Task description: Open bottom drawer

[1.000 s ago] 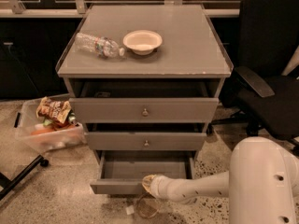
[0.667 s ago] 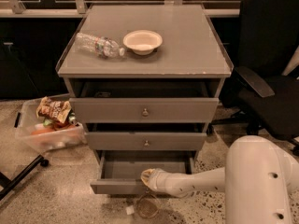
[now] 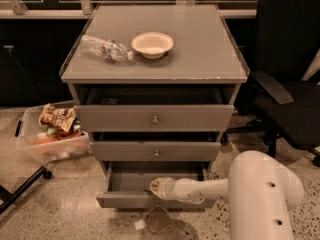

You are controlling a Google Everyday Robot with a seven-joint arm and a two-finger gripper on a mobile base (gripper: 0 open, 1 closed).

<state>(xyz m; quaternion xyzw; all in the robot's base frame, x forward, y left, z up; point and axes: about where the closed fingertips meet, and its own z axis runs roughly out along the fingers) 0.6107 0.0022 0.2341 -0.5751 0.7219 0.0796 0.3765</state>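
The bottom drawer point(image 3: 120, 200) of the grey cabinet point(image 3: 200, 54) stands pulled out, and the bare grey inside of its tray point(image 3: 131, 180) shows. My gripper point(image 3: 156, 187) is at the end of the white arm point(image 3: 210, 188), which reaches in from the right. It sits at the top edge of the drawer front, near its middle, and hides the knob. The mid-sized drawer point(image 3: 125, 151) and the tall top drawer point(image 3: 115, 118) above each stand slightly out, each with a small round knob.
A plastic bottle point(image 3: 105, 48) lies next to a white bowl point(image 3: 152, 44) on the cabinet top. A clear bin of snacks point(image 3: 50, 136) is on the floor at left. A black office chair point(image 3: 290, 84) stands at right. A small round object point(image 3: 159, 220) lies under the drawer front.
My gripper has shifted a little to the left along the bottom drawer's front. The drawer stays pulled out about as far as before.
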